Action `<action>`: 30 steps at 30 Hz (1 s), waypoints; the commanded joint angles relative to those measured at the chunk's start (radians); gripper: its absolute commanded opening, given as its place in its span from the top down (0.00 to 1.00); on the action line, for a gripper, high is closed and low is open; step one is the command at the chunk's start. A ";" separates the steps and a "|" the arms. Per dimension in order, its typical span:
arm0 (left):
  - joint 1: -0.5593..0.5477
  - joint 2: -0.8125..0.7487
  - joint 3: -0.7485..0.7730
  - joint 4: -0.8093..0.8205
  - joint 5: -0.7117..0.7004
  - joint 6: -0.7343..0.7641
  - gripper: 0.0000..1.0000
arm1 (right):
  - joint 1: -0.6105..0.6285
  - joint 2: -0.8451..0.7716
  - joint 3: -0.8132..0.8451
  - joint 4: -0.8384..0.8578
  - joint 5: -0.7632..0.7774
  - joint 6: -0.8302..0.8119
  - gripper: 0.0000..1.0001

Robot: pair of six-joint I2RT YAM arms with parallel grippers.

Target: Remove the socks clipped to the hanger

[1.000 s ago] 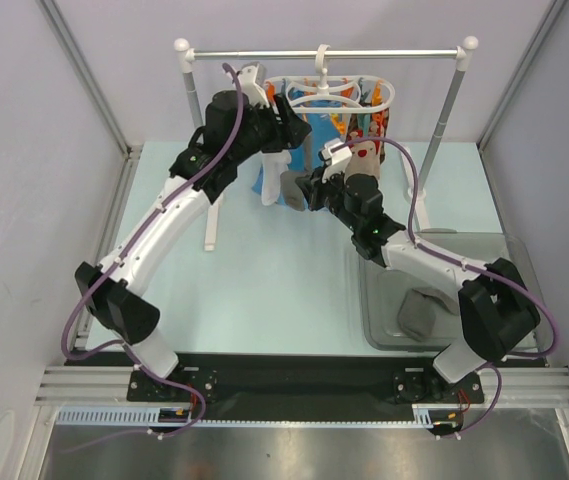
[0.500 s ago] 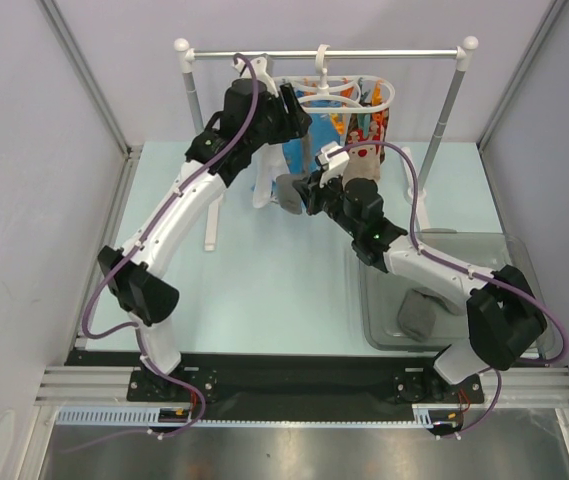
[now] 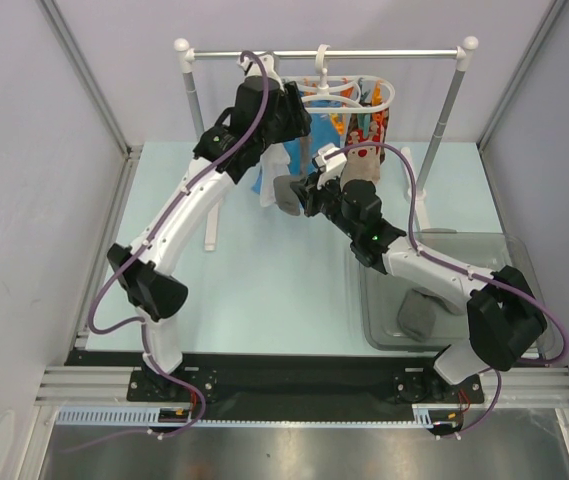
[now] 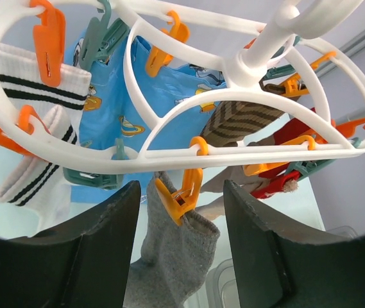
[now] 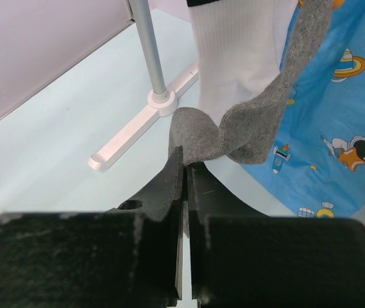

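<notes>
**Grey sock clipped at the ring's near edge, its lower end pinched in your right tool**

The grey sock (image 4: 176, 256) hangs from an orange clip (image 4: 181, 196) on the near bar of the white oval hanger (image 4: 246, 151). The clip's jaws bite its top edge, and the soft, ribbed fabric sags in a loose fold below. Your right tool (image 5: 185, 167) is pressed together on that lower fold, so the sock curves from clip to fingers.

Your left tool (image 4: 179, 212) stands apart, one finger on each side of the clip and the sock's top. You cannot tell whether either finger touches them.

On one side of the grey sock, the white socks with black stripes (image 4: 34, 83) hang from the ring's outer rim, close by. Behind it hangs the blue cartoon-print cloth (image 4: 163, 96), and further round the ring the brown-and-cream striped sock (image 4: 233, 122).

From above, the hanger hooks over the silver rail (image 3: 324, 54) at the counter's far side. In the right wrist view one post (image 5: 149, 45) and its white foot (image 5: 147, 125) stand beside the white sock, apart from your fingers. Bare pale counter (image 3: 264, 270) lies below and toward the bases. A clear bin (image 3: 384, 330) sits on the right, well apart from the hanger.
</notes>
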 commanded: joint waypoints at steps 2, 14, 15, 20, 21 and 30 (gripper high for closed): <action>-0.023 0.015 0.052 -0.010 -0.050 0.006 0.41 | 0.007 -0.041 0.002 0.039 0.008 -0.022 1.00; -0.043 0.081 0.127 -0.034 -0.137 0.020 0.46 | 0.007 -0.064 -0.043 0.051 -0.003 -0.029 1.00; -0.043 0.092 0.139 -0.049 -0.142 0.025 0.46 | 0.007 -0.067 -0.049 0.057 0.000 -0.031 1.00; -0.043 0.100 0.153 -0.037 -0.138 0.028 0.49 | 0.007 -0.072 -0.061 0.074 0.002 -0.028 1.00; -0.043 0.101 0.155 -0.037 -0.139 0.031 0.50 | 0.007 -0.069 -0.060 0.074 0.000 -0.028 1.00; -0.043 0.098 0.155 -0.039 -0.136 0.051 0.87 | 0.007 -0.064 -0.060 0.077 0.003 -0.023 1.00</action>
